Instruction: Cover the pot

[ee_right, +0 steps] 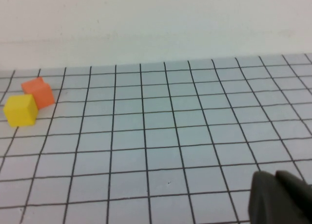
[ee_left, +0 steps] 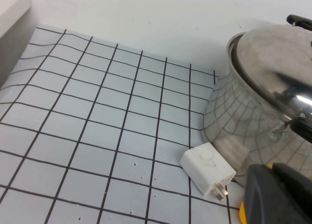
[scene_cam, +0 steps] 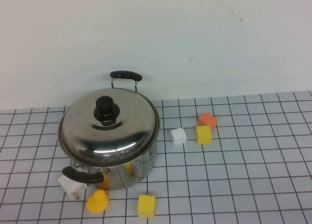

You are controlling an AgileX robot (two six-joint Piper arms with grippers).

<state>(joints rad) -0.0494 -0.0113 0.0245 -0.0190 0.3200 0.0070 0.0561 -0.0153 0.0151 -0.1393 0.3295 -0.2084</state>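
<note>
High view: lid point(scene_cam: 108, 128) on pot point(scene_cam: 131, 168).

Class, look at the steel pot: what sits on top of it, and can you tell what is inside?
A domed steel lid with a black knob covers the pot. Its inside is hidden. Neither gripper shows in the high view.

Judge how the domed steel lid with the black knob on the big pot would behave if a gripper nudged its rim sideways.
The domed stainless-steel lid looks polished, so it would probably slide rather than grip. It sits squarely on the large steel pot, so a nudge probably won't tip it. The black knob seems the safer hold. The left gripper is beside the pot; the right gripper is over bare grid.
</note>
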